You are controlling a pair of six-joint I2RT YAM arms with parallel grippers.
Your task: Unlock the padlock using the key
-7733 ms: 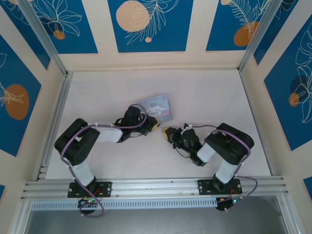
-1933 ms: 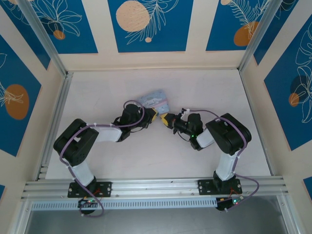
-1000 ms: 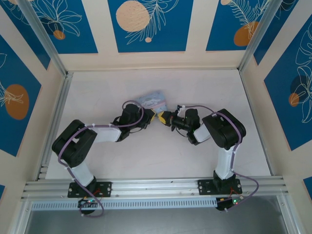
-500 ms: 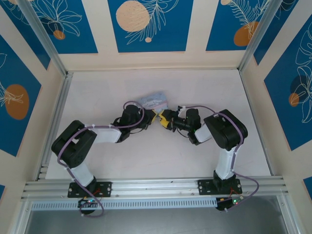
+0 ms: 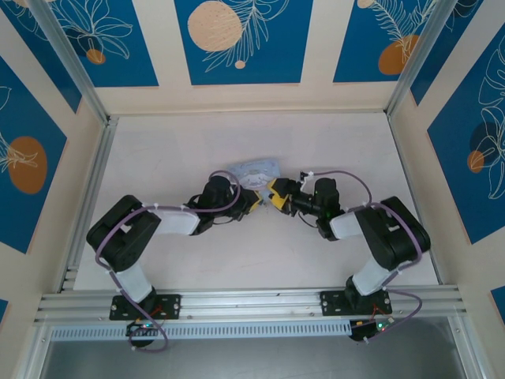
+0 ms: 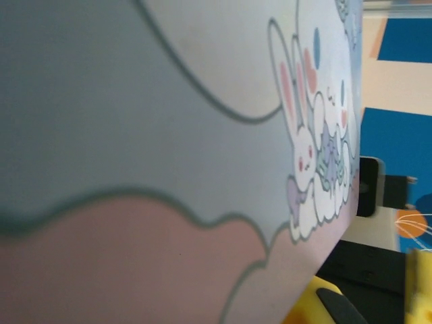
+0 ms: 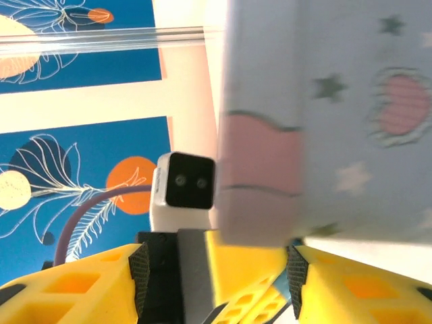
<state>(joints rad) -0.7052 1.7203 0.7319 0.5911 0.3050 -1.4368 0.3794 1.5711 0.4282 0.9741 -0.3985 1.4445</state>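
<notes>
Here, rabbit-printed tin [image 6: 169, 135], right pincer [image 7: 217, 273] parted.

- Robot test cell, of the lab kind.
- Left arm [image 5: 130, 229] and right arm [image 5: 390, 233] bolted side by side on an aluminium rail [image 5: 252, 298] at the near edge of a bare, pale table [image 5: 173, 142].
- Purple cable [image 5: 341, 174] looped loosely along the arms, with a small green light [image 5: 379, 324] glowing below one base.
- Slanted metal frame posts [image 5: 71, 59] in the far corners.
- Closed in on three sides by cream wall panels [image 5: 237, 39] printed with blue fields, white leaves and orange circles.
</notes>
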